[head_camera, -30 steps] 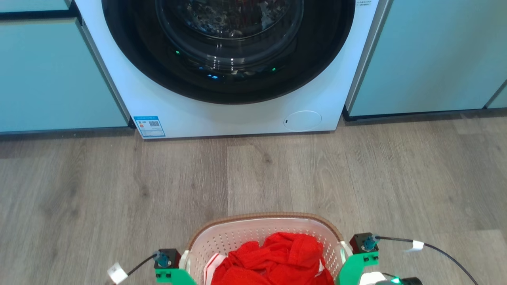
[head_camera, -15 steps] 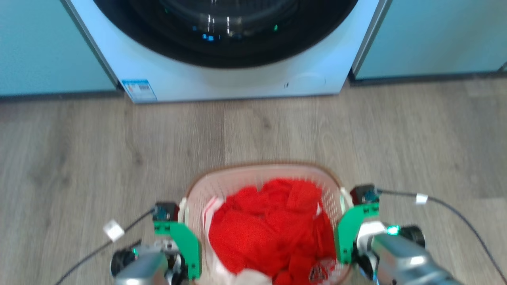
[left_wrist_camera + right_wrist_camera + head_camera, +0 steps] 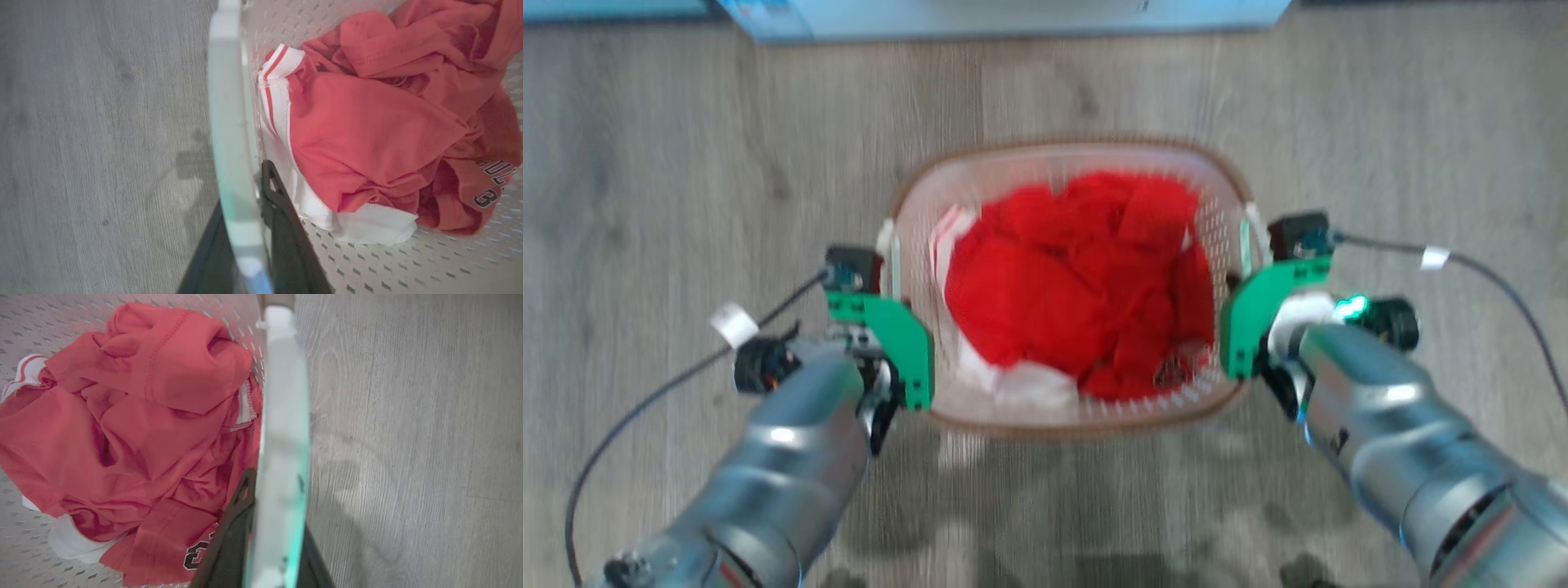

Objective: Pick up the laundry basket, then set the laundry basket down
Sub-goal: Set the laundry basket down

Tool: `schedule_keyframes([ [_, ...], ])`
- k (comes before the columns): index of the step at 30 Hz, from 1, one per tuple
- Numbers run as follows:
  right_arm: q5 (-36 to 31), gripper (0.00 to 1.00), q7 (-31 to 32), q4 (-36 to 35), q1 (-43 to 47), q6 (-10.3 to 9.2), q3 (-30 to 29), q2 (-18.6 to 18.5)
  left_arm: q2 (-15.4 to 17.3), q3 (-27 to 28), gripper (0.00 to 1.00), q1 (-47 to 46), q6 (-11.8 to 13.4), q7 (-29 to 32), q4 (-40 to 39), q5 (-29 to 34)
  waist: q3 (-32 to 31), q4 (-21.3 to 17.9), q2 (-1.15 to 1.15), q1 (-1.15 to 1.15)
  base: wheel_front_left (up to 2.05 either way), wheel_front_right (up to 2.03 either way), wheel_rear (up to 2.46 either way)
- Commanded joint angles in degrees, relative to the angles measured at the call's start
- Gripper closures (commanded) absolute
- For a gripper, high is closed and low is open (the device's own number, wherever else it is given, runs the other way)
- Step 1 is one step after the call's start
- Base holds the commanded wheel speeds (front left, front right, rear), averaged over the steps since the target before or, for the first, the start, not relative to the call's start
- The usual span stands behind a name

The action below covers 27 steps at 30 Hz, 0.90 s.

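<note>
- Main item: laundry basket (image 3: 1066, 147), oval, white perforated walls, brown rim. It sits mid-frame in the head view, over the wood-look floor (image 3: 670, 163) and between both arms. Whether it rests on the floor or hangs clear cannot be told.
- Contents: crumpled red garment (image 3: 1078, 278) with white trim and dark lettering, covering most of the bottom.
- Left side: left gripper (image 3: 249, 212), nearly closed. One dark finger is inside the basket wall and one outside, clamped on the left handle (image 3: 229, 122).
- Right side: right gripper (image 3: 278, 514), equally narrow, fingers either side of the right handle (image 3: 284, 416), gripping it.
- Surroundings: pale appliance base (image 3: 1013, 12) at the top edge, well apart from the basket. Tagged cables (image 3: 1433, 258) trail from both wrists.
</note>
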Motion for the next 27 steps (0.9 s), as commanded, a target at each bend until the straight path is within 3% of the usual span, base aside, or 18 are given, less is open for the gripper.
schedule_keyframes([
  [1,-1.5,1.00,-1.2,-0.4,-1.1,0.01,-0.3,-0.3,1.6,0.8,1.00,-2.4,1.0,-1.1,0.4,0.8,6.1,1.1,0.00,-0.02,0.00,0.00,0.00],
  [14,-8.4,1.00,-1.8,-0.3,-6.5,0.01,-7.3,-2.6,1.6,0.0,1.00,-8.6,2.5,-3.3,-1.4,0.8,16.3,2.7,0.00,-0.02,0.00,0.00,0.00],
  [27,-16.3,1.00,-2.6,-0.3,-7.3,0.01,-15.1,-2.4,1.6,-1.3,1.00,-11.3,3.7,-5.1,-2.1,0.2,21.3,2.9,0.00,-0.02,0.00,0.00,0.00],
])
